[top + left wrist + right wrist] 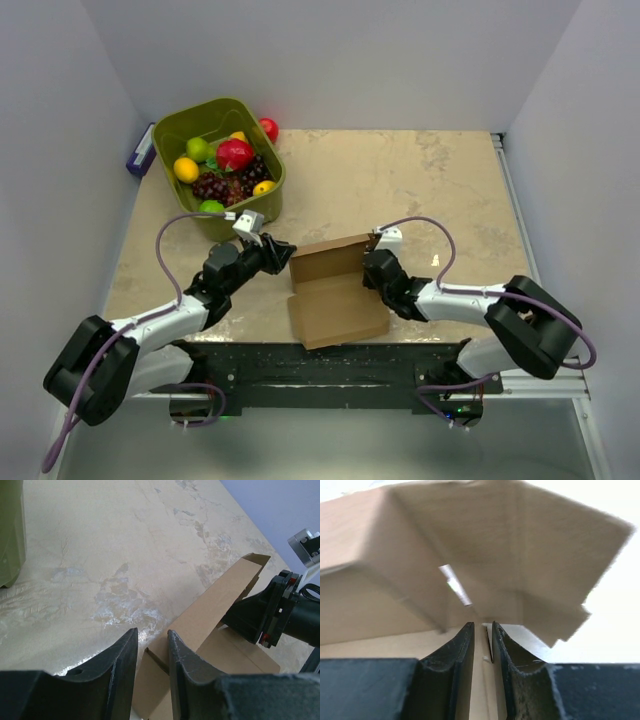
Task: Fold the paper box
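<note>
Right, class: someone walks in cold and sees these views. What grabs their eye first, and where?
The olive-green bin of bright fruit stands out first, at the far left corner of the table. Next comes the brown paper box at the near middle, its back panel raised, with the left tool and right tool at either end of that panel.

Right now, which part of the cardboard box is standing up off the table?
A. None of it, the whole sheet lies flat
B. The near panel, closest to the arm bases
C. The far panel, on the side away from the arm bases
C: in the overhead view the far panel of the cardboard box is raised upright, while its near part lies flat on the table.
</note>
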Robot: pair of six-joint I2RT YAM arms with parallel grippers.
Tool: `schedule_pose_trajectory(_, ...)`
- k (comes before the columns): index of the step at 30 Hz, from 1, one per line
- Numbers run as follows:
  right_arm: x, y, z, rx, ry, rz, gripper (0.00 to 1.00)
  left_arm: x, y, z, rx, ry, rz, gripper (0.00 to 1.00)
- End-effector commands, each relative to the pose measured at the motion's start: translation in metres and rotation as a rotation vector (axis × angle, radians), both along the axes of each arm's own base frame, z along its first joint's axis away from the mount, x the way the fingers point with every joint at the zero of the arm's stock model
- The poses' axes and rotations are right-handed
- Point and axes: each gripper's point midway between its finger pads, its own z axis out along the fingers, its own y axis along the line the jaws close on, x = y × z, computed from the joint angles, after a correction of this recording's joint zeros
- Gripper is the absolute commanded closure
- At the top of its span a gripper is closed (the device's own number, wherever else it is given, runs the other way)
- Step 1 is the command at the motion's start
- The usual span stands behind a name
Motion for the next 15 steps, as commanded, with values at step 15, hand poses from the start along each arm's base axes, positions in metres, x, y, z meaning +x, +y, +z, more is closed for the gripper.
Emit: schedule_pose_trajectory(15,-0.018,0.04,-0.013,-0.111,-0.018,0.047,0.76,-0.007,0.004,-0.03,0.087,0.077,-0.01,0.66)
